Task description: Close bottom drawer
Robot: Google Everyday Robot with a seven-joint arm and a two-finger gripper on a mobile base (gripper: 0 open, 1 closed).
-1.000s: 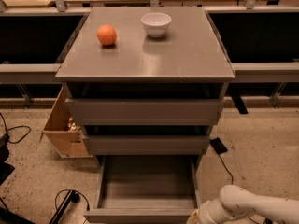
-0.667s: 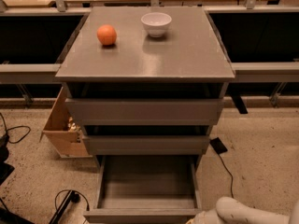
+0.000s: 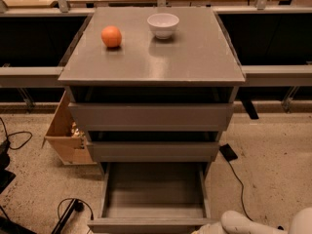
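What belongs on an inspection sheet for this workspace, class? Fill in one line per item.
Surface: grey cabinet top, holding two things.
Job's things: bottom drawer pulled open, tray empty.
Clutter: orange and white bowl on top, apart.
End effector: the end effector sits at the bottom edge, by the drawer front's right end, on the white arm.
Cables: black cables on the floor either side.
Surroundings: open cardboard box left of the cabinet; speckled floor.

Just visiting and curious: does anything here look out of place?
Only the bottom drawer stands pulled far out, while the top drawer and middle drawer sit nearly shut. The gripper is by its front right corner, at the picture's lower edge.
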